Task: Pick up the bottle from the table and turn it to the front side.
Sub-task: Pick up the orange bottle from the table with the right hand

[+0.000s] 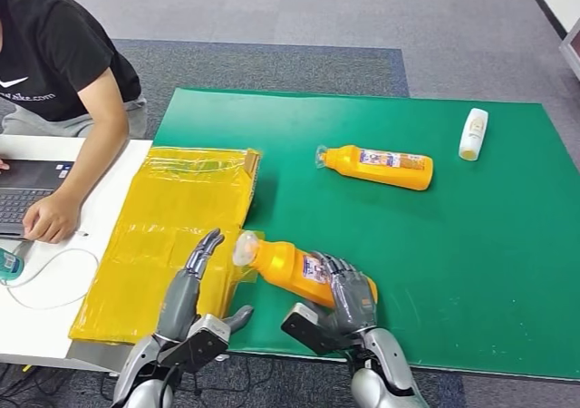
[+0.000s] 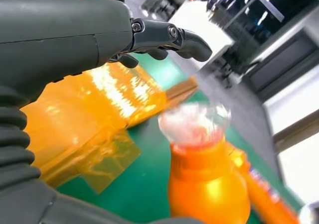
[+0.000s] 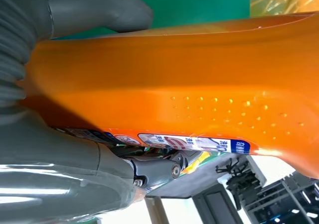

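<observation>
The right hand (image 1: 345, 292) grips the orange bottle (image 1: 295, 269) around its lower body, fingers wrapped over the top of it and the thumb on the underside; in the right wrist view the bottle (image 3: 195, 84) lies pressed between the thumb and the darker fingers (image 3: 165, 168), its label edge beside them. The bottle is held tilted near the front edge of the green mat (image 1: 438, 254), its clear cap (image 1: 245, 247) pointing left and slightly away, over the corner of the yellow plastic sheet (image 1: 171, 227).

The left hand (image 1: 195, 286) is just left of the cap, fingers spread and extended, holding nothing; the left wrist view shows its fingers (image 2: 165, 35) reaching above the sheet with the cap (image 2: 194, 122) close by.

Farther back on the mat a second orange bottle (image 1: 380, 166) lies on its side, and a small white bottle (image 1: 473, 133) lies near the far right. At the left, a person (image 1: 62, 72) sits at a white table (image 1: 68, 272) with a hand on a laptop (image 1: 27, 186).
</observation>
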